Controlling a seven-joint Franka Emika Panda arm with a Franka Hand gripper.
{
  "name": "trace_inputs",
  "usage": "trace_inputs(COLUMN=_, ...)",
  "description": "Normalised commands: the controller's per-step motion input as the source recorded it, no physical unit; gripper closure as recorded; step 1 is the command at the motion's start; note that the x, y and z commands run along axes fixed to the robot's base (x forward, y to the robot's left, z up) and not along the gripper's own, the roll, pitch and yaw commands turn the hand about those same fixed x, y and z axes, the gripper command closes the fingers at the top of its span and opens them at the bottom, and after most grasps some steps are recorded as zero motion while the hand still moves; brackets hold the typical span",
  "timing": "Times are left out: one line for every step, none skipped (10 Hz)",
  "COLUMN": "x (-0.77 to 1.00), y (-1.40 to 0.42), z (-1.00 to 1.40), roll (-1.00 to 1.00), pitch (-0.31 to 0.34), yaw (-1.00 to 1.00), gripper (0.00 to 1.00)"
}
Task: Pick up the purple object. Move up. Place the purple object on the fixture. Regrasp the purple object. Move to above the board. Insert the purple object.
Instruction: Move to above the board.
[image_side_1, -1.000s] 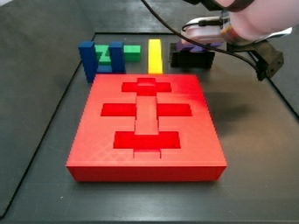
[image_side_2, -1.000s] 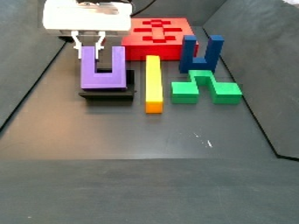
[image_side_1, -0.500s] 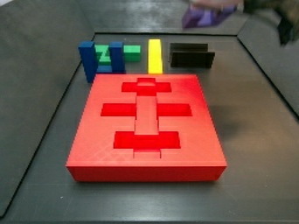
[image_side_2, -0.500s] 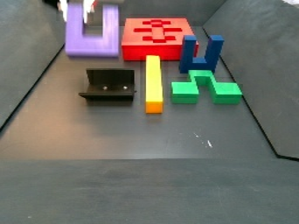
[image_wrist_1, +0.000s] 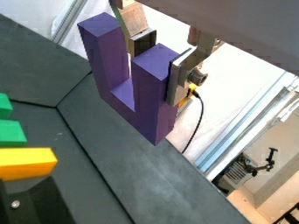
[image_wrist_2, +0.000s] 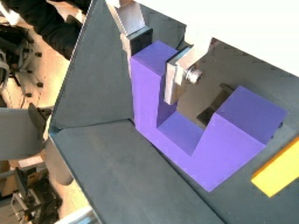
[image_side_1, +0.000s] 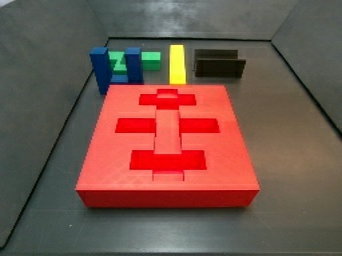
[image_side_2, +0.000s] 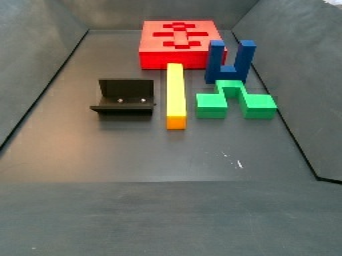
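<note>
The gripper (image_wrist_1: 158, 54) clamps 1 prong of the purple object (image_wrist_1: 135, 79) between its silver fingers (image_wrist_2: 177, 72) in both wrist views, lifted out of both side views (so it is high up). The fixture (image_side_2: 123, 98) stands bare at 9 o'clock of the yellow bar (image_side_2: 174, 94). The step looks like moving above the board (image_side_1: 167, 140); next comes aligning over a cutout

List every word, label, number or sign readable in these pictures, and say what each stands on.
None can be read: the purple object held in the gripper in both wrist views, the board, the fixture and the yellow bar show no lettering.
</note>
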Motion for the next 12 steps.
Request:
trace_inputs(x=-1.35, y=-1.4, z=0.29, roll=-1.0, pitch=0.06, yaw=-0.14, gripper=1.0)
trace_inputs(x=-1.35, y=-1.4, z=0.29, roll=-1.0, pitch=0.056, yaw=-0.14, gripper=1.0)
trace_inputs(x=-1.4, y=-1.3, z=0.29, roll=-1.0, pitch=0.016, yaw=-0.13, gripper=1.0)
trace_inputs(x=-1.4, y=-1.24, z=0.26, roll=-1.0, pitch=0.007, yaw=-0.12, gripper=1.0)
trace_inputs(x=-1.4, y=-1.21, z=0.26, roll=-1.0, pitch=0.007, yaw=-0.12, gripper=1.0)
trace_inputs(x=-1.4, y=-1.19, z=0.25, roll=-1.0, pitch=0.018, yaw=-0.12, gripper=1.0)
trace_inputs(x=-0.77, y=-0.62, z=0.14, roll=-1.0, pitch=0.022, yaw=-0.12, gripper=1.0)
trace_inputs(x=-0.39, y=-0.27, z=0.06, roll=-1.0, pitch=0.029, yaw=-0.11, gripper=1.0)
trace_inputs(x=-0.18, y=-0.11, z=0.02, roll=-1.0, pitch=0.05, yaw=-0.11, gripper=1.0)
trace_inputs(x=-0.11, y=-0.08, z=0.03, roll=-1.0, pitch=0.043, yaw=-0.1, gripper=1.0)
trace_inputs(x=-0.1, y=-0.02, z=0.01, roll=-1.0, pitch=0.021, yaw=-0.09, gripper=1.0)
trace_inputs(x=-0.08, y=0.03, z=0.01, roll=-0.93, pitch=0.008, yaw=-0.07, gripper=1.0)
